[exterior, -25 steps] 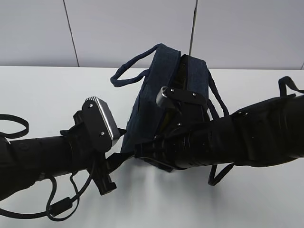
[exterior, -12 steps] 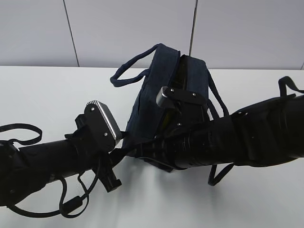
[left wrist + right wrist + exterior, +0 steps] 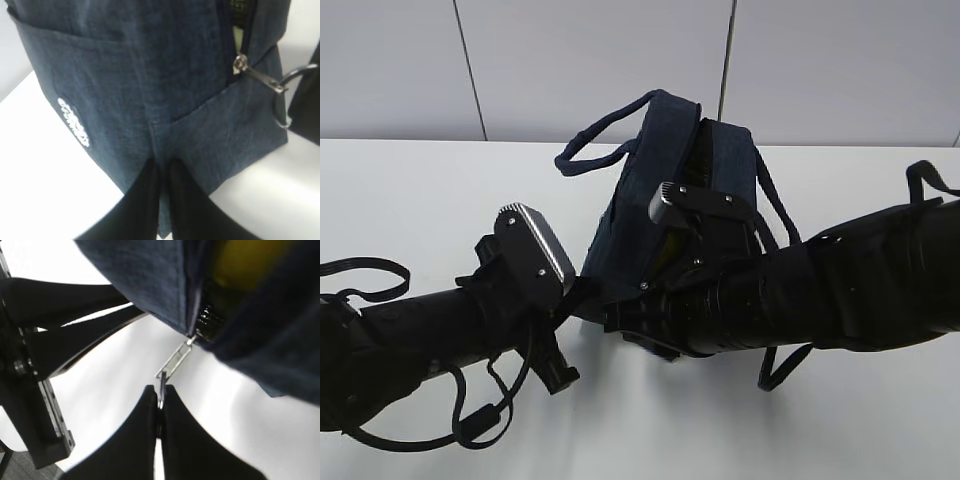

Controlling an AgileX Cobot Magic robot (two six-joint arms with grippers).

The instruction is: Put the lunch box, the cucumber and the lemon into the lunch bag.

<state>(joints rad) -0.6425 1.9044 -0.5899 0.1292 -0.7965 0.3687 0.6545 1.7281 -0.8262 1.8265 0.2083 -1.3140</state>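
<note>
Two grippers closed at the lunch bag (image 3: 670, 190): left gripper (image 3: 162, 200) pinching its fabric corner, right gripper (image 3: 159, 412) clamping the ring pull (image 3: 162, 382). Standing on a white tabletop (image 3: 410, 200) before grey wall panels (image 3: 590, 60).

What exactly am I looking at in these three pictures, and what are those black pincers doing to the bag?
This is a robot with two black arms, each ending in a two-fingered gripper. One picture looks at the table from outside; the other two come from cameras on each arm's wrist. On the white table stands a dark navy lunch bag with loop handles. The left gripper is shut on the fabric at the bag's lower corner, beside the white logo. The right gripper is shut on the silver ring pull of the zipper. Through the open zipper gap, something yellow shows inside; what it is cannot be told for sure.
</note>
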